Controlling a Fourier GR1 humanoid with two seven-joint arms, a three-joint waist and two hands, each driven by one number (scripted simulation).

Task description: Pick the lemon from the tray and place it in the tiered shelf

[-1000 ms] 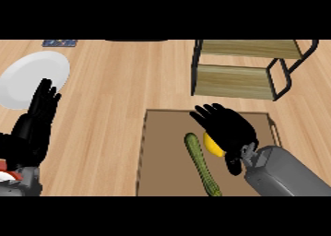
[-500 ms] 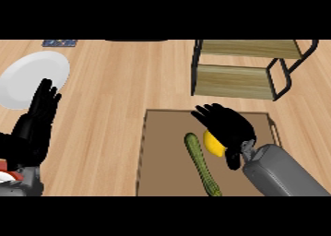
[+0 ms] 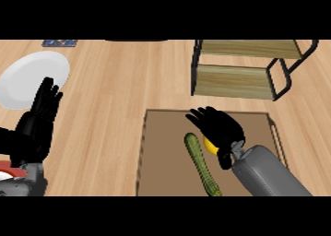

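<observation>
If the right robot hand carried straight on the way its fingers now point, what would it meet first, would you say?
Probably the brown tray's far rim: the right robot hand points up-left over the tray. Beyond lies bare wooden counter; height above the rim is unclear.

Lemon (image 3: 210,146) & cucumber (image 3: 202,164) on tray (image 3: 164,152), cucumber left; shelf (image 3: 246,69) behind tray, plate (image 3: 28,78) far left.

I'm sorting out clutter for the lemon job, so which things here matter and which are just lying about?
For the job:
lemon, mostly hidden under the right robot hand
tray
tiered shelf

Lying about:
cucumber on the tray
white plate
left robot hand, resting open at the left edge
</observation>
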